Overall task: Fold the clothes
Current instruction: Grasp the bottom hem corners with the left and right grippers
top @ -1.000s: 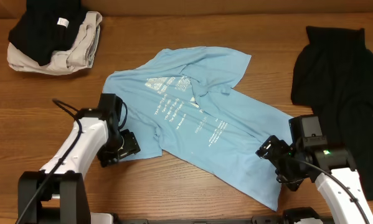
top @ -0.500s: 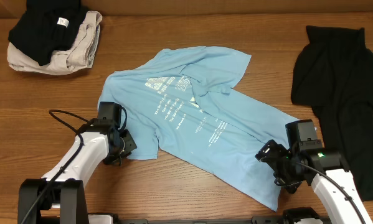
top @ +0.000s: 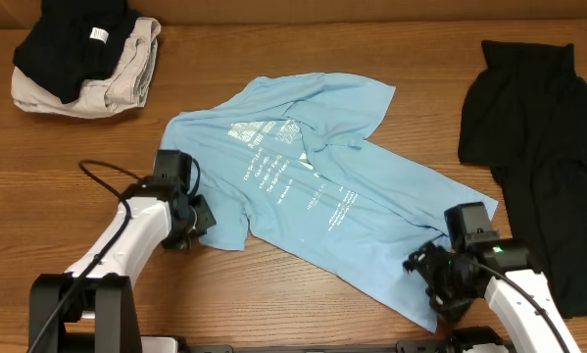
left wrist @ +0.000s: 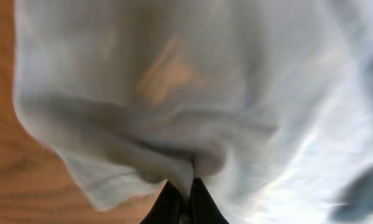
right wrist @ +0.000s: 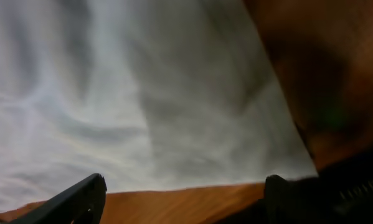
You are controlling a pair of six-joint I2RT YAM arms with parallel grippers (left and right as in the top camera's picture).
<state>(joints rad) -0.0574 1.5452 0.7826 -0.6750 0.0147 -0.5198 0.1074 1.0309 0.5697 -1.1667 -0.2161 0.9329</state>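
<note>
Left gripper (left wrist: pixel 185 193) pinches the one blue T-shirt (top: pixel 313 201) tight; right gripper (right wrist: pixel 183 190) stands wide, empty.

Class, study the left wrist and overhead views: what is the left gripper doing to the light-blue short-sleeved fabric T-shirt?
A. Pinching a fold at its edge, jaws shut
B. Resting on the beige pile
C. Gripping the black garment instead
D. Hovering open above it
A: in the left wrist view the left gripper has its jaws closed on a bunched fold of the light-blue T-shirt.
</note>
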